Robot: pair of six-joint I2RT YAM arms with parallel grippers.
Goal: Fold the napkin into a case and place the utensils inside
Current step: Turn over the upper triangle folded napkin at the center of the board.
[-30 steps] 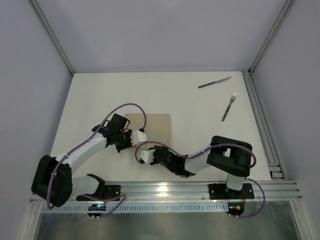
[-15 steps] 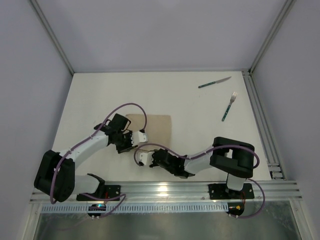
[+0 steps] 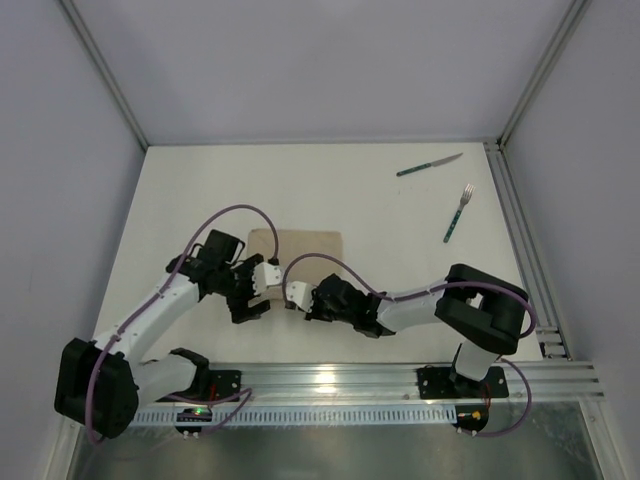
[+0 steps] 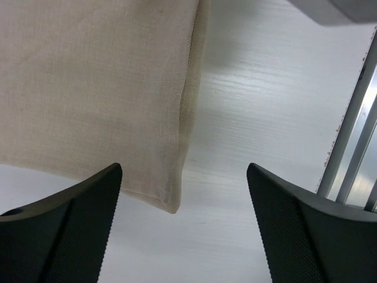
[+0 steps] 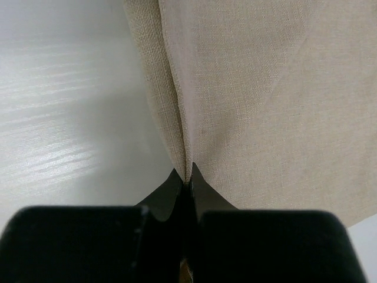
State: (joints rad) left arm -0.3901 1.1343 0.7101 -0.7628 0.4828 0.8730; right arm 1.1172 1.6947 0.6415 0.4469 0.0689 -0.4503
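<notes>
The right hand (image 5: 187, 180) pinches the napkin (image 5: 253, 88) edge, the left hand (image 4: 184, 177) is open and empty; this thin pinch may slip.

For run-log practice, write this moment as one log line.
left gripper open over napkin corner | right gripper shut on napkin edge | knife, fork far right

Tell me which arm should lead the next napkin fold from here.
Right. The right arm has its jaws shut on the edge of the napkin, pinching the cloth into a ridge, so it can likely lift and fold at once. The left arm hovers over a napkin corner with its jaws open, holding nothing.
</notes>
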